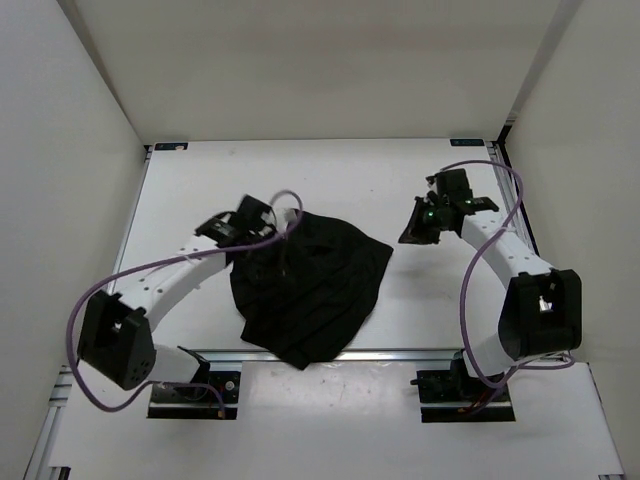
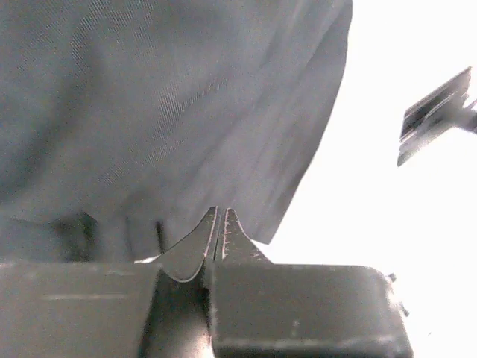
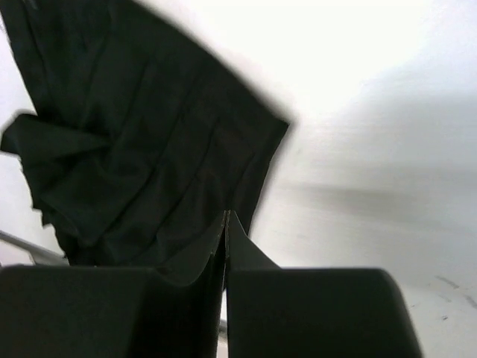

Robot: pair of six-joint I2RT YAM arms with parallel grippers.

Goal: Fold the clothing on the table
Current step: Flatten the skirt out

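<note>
Black clothing (image 1: pixel 310 290) at tips of closed left gripper (image 2: pixel 218 224), its right corner close beside closed right gripper (image 3: pixel 226 224).

1. A white back wall (image 1: pixel 320 60) stands on the far side of both the left gripper (image 2: pixel 218 218) and the right gripper (image 3: pixel 226 216), well apart from each.
2. A white left side wall (image 1: pixel 70 180) rises outboard of the left gripper, well apart from it.
3. A white right side wall (image 1: pixel 590 150) rises outboard of the right gripper.
4. A white lower board (image 1: pixel 330 430) lies on the near side of both grippers.
5. A silver slotted rail (image 1: pixel 45 430) edges that board, near-left of the left gripper.
</note>
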